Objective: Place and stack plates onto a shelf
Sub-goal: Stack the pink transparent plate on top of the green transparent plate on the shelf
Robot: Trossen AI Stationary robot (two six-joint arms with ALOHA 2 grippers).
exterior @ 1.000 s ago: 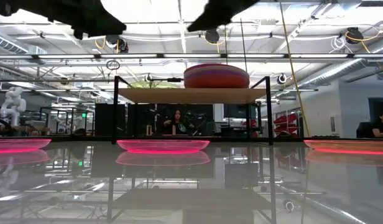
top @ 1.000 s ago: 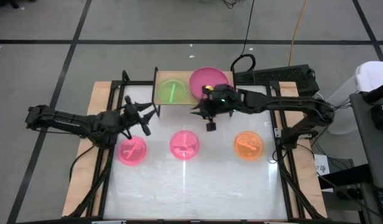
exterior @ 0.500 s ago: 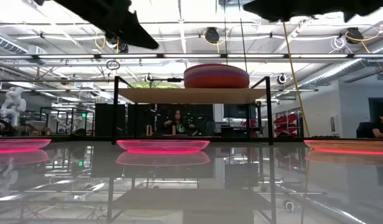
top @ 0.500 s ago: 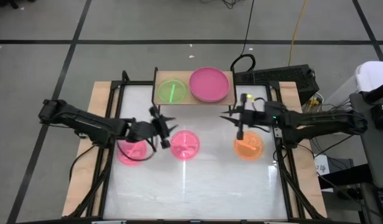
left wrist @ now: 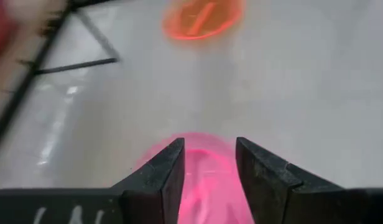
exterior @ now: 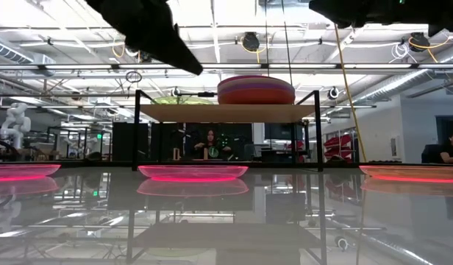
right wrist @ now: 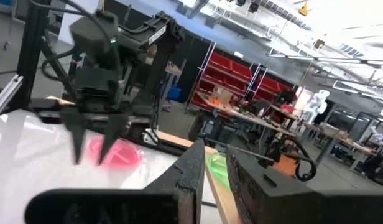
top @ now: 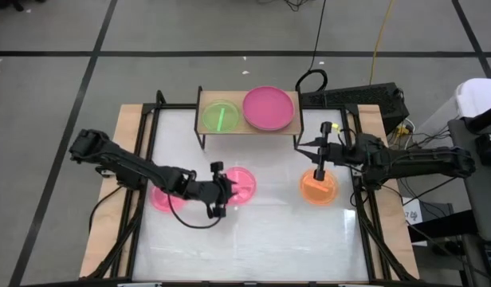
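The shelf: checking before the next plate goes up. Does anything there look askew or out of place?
Nothing stands out. The shelf holds a green divided plate lying flat and a neat stack topped by a magenta plate. Both sit within the board's edges.

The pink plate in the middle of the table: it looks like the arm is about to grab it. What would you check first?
1. Left tool open: ok, its fingers stand apart.
2. Left tool lined up with the middle pink plate: ok, the plate shows between the fingers in the left wrist view.
3. Plate gripped: not ok, nothing is held yet.
4. Height above the plate: not ok, the left tool is still well above it.
5. Stacking spot on the shelf: probably ok, the green plate lies uncovered beside the magenta stack.
6. Right tool out of the way: ok, it hangs over the orange plate, well apart.
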